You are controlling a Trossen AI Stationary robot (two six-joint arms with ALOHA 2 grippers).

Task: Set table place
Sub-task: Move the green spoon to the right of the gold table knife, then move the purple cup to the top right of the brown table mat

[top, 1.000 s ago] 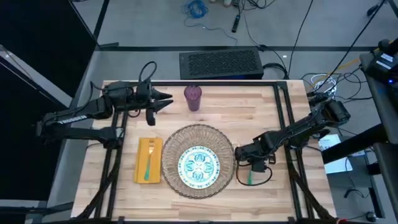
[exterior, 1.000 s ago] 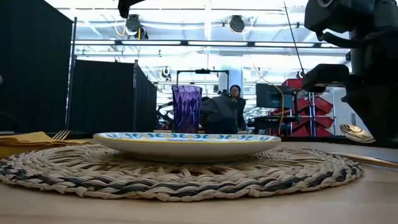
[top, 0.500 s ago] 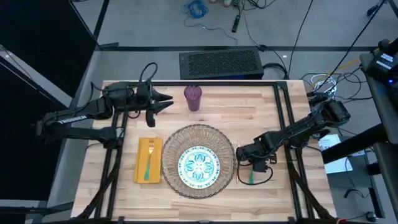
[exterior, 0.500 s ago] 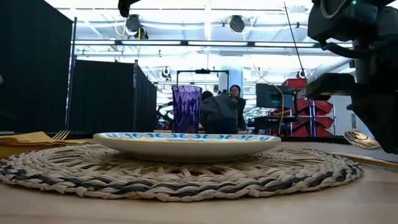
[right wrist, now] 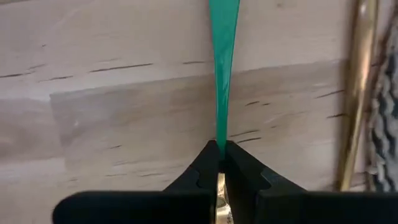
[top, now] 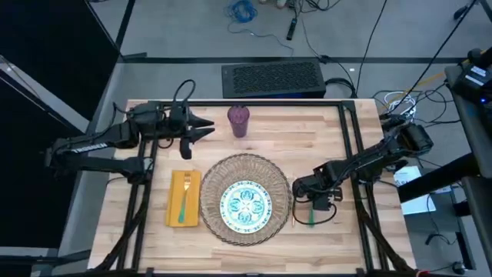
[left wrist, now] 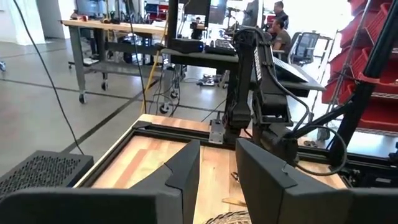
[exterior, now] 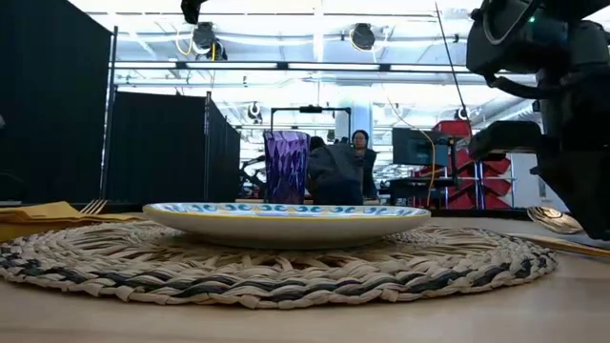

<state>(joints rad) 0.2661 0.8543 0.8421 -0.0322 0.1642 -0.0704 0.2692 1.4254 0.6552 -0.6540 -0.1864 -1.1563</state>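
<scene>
1. The spoon (right wrist: 222,74) is pinched by its teal handle in the right gripper (right wrist: 219,163), low over the table (top: 330,246), just right of the placemat (top: 281,178).
2. Risk judged: the thin handle could be twisted on release, leaving the spoon crooked against the knife (right wrist: 359,93).
3. The left gripper (top: 206,125) is parked near the cup (top: 238,121), fingers narrowly apart, nothing held.

Right gripper (right wrist: 219,163) jaws pinched; left gripper (left wrist: 217,171) parted

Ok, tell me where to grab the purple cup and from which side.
Grip the purple cup around its upright wall, fingers level, coming from the left arm's side: the left gripper, open, already points at it with bare table between. It stands apart from the placemat.
</scene>
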